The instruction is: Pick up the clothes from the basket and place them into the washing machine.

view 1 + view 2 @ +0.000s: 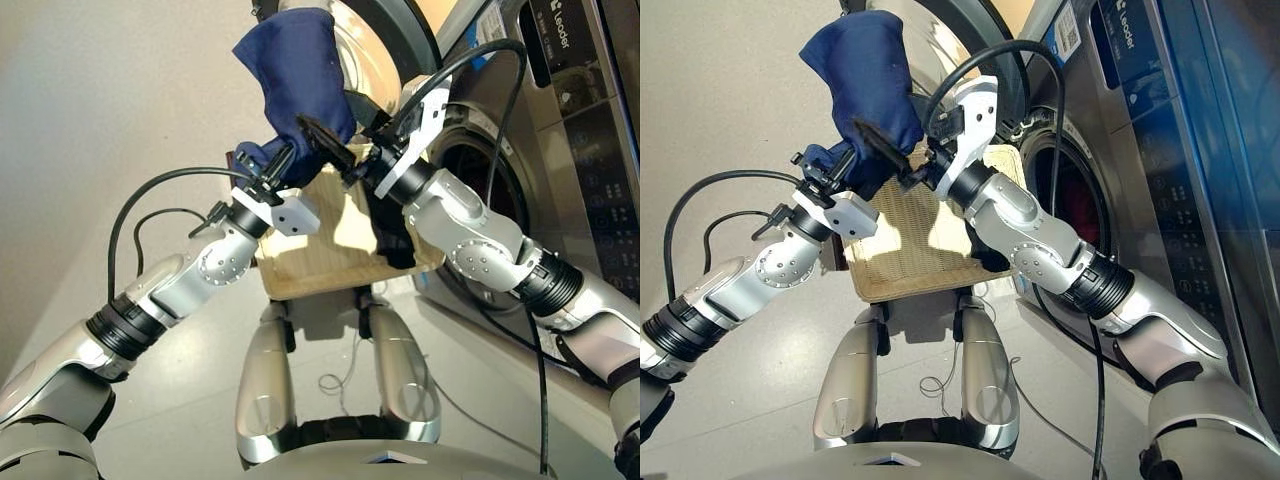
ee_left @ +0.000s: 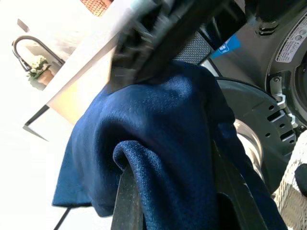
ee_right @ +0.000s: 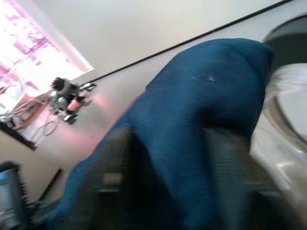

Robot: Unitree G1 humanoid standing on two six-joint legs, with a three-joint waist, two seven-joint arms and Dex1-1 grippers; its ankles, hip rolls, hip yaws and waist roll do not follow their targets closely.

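Observation:
A navy blue garment [image 1: 300,70] hangs bunched in the air above the cream wicker basket [image 1: 320,265], just in front of the washing machine's open round door [image 1: 385,40]. My left gripper [image 1: 278,163] is shut on its lower fold; in the left wrist view the cloth [image 2: 163,139] fills the gap between the fingers. My right gripper [image 1: 328,143] is shut on the same garment from the other side. A black garment [image 1: 395,240] lies at the basket's right end. Something red [image 1: 1075,205] shows inside the washing machine's drum opening [image 1: 480,190].
The basket sits on the floor directly before the machine, between my arms. The washer's dark control panel is beside its door at the right. Black cables [image 1: 140,205] loop off both arms. A pale wall [image 1: 110,90] is on the left.

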